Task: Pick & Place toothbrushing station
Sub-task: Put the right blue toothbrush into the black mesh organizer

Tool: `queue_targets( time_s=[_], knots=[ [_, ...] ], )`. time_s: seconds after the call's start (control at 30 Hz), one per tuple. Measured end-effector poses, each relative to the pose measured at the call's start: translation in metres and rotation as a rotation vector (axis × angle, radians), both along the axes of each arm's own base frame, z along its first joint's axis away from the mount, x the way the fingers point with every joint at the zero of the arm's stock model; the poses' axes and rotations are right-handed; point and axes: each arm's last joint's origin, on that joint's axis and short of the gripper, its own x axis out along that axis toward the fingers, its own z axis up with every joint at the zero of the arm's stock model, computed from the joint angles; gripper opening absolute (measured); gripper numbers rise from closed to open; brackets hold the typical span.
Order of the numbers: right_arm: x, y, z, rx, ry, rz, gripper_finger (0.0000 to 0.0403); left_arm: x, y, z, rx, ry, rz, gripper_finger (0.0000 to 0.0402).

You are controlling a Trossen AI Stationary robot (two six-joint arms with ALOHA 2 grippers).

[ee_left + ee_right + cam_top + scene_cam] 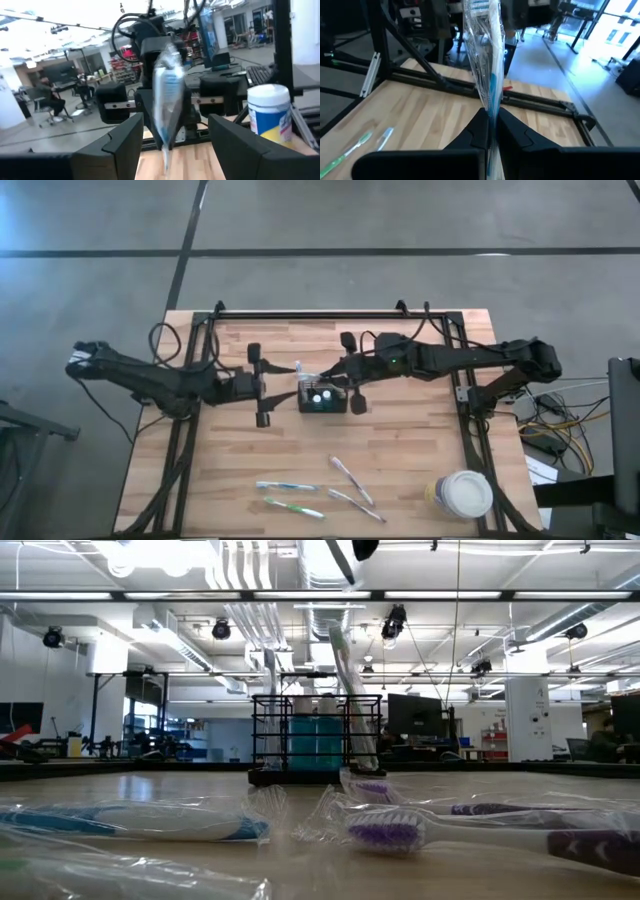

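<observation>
Right now I am pinching a plastic-wrapped blue toothbrush (487, 65) in my right gripper (491, 131), fingers clamped on it above the small black wire-mesh caddy (322, 398) at table centre. Just left of the caddy, my left gripper (262, 387) is standing spread wide, empty. Four wrapped toothbrushes (320, 490) are lying at six o'clock.

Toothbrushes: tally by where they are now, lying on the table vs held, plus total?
Lying loose on the table: 4, blue, green, and two purple-white
Held in the right hand, wrapped, over the caddy: 1
Total: 7, counting 2 standing in the caddy
</observation>
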Motion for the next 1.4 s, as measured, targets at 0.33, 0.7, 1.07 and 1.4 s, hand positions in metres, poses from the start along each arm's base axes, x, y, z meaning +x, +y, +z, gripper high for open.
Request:
queue_targets(
  time_s=[0.33,0.7,1.07,1.4],
  knots=[
    [0.003,0.0,-0.001,-0.008,-0.014,0.0,0.0013,0.018,0.009,0.004,-0.03,0.003,-0.067,0.0224],
    [0.003,0.0,-0.001,-0.014,-0.012,0.005,0.0013,0.046,0.007,0.006,0.006,0.037,-0.088,0.0222],
    [-0.001,0.005,0.007,-0.035,-0.053,0.033,0.0013,0.04,0.008,0.012,0.018,0.005,-0.115,0.0115],
    [-0.001,0.005,0.008,-0.036,-0.069,0.041,0.0013,0.04,0.008,0.012,0.038,0.0,-0.12,0.0031]
  ],
)
